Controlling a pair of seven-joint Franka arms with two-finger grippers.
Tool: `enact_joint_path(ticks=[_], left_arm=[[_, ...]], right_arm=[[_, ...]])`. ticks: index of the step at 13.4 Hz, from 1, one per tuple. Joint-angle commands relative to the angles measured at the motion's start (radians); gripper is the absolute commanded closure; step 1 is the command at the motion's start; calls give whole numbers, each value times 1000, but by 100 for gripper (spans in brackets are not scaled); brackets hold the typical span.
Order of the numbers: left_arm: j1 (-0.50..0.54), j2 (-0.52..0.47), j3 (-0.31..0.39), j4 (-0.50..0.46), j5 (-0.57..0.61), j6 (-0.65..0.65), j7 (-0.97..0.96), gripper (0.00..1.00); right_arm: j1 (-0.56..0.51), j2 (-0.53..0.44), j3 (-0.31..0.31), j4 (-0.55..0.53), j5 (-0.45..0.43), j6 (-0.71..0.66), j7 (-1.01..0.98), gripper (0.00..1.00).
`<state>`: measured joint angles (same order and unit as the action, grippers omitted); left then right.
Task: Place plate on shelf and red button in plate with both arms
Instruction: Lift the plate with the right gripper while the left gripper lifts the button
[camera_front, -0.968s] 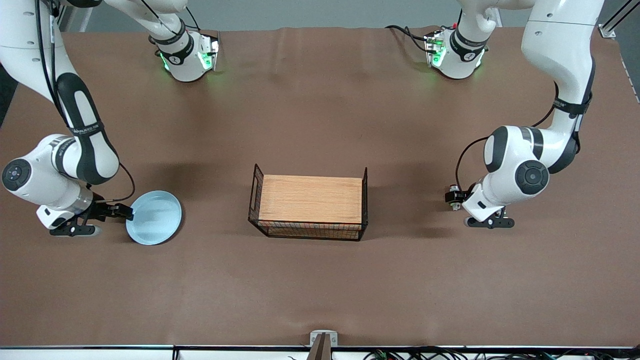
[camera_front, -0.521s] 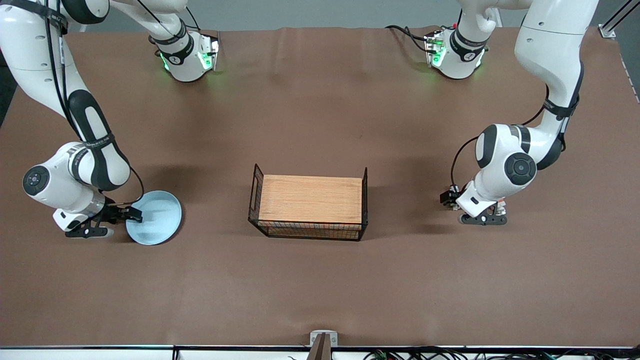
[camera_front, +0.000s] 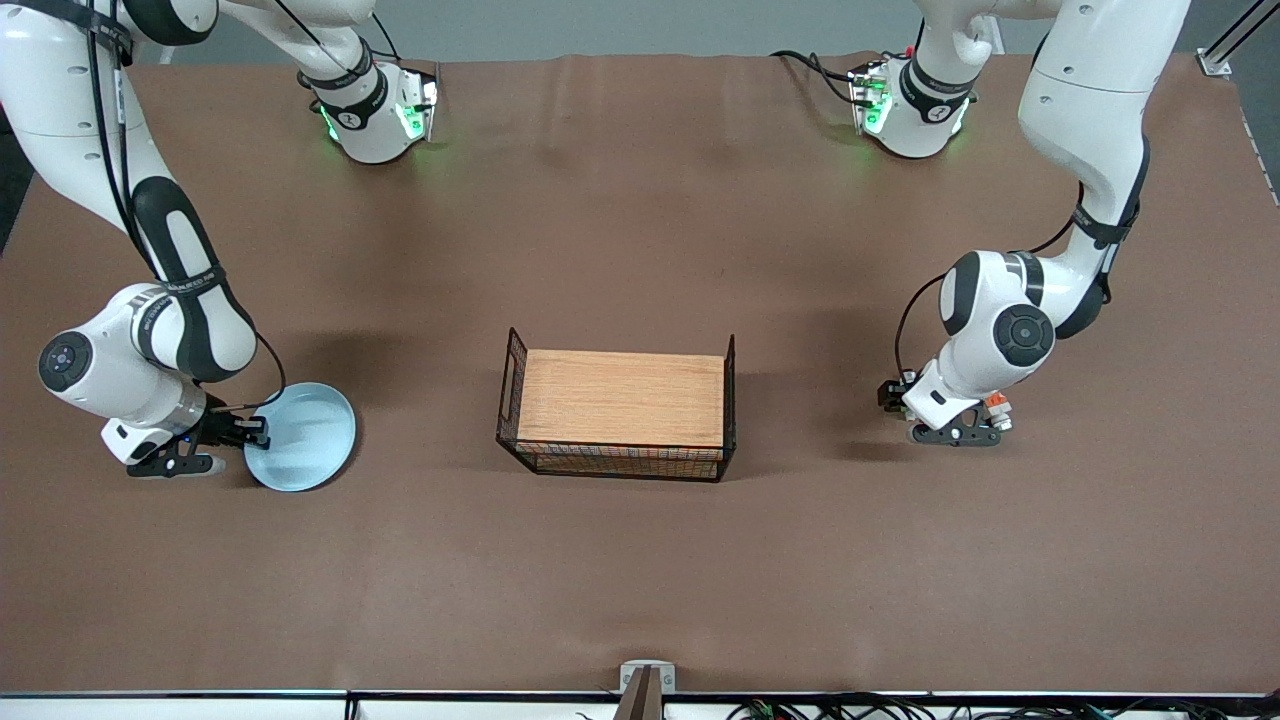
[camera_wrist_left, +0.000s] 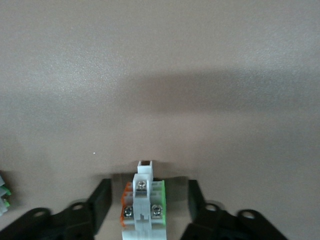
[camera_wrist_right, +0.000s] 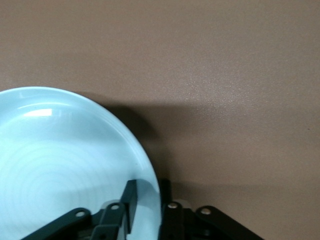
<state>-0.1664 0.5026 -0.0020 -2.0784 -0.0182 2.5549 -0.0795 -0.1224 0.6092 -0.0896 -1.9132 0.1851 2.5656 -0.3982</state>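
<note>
The pale blue plate (camera_front: 305, 440) lies near the right arm's end of the table and also shows in the right wrist view (camera_wrist_right: 65, 160). My right gripper (camera_front: 255, 430) (camera_wrist_right: 148, 197) is closing on its rim, one finger inside the plate and one outside. The rim casts a shadow on the table beside the fingers. The red button (camera_front: 908, 379) lies on the table near the left arm's end. In the left wrist view its white body (camera_wrist_left: 142, 200) shows a green patch, an orange side and screws. My left gripper (camera_front: 898, 392) (camera_wrist_left: 148, 195) is open with one finger on each side of it, not touching.
A black wire basket (camera_front: 516, 385) with a wooden board on top stands mid-table. A small white piece with an orange-red block (camera_front: 993, 401) lies beside the left hand, toward the left arm's end. Another small part with green shows at the edge of the left wrist view (camera_wrist_left: 3, 192).
The right gripper reached in over the plate's rim, then drew back toward the right arm's end, and the plate shifted with it. The left hand moved toward the basket, uncovering the orange-red piece.
</note>
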Motion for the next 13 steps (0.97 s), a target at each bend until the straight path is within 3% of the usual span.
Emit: enact_joint_path(ticks=[1, 6, 10, 13], left_arm=[[5, -3, -3, -14, 20, 25, 9, 49], [7, -7, -3, -16, 20, 18, 21, 74], [10, -42, -3, 3, 18, -2, 23, 74], [10, -74, -1, 72, 9, -115, 18, 74]], right_arm=[[-11, -17, 10, 5, 19, -30, -21, 100], [-11, -155, 10, 88, 20, -384, 65, 100], [-3, -320, 11, 120, 22, -660, 203, 100], [56, -486, 14, 120, 65, -838, 443, 100]])
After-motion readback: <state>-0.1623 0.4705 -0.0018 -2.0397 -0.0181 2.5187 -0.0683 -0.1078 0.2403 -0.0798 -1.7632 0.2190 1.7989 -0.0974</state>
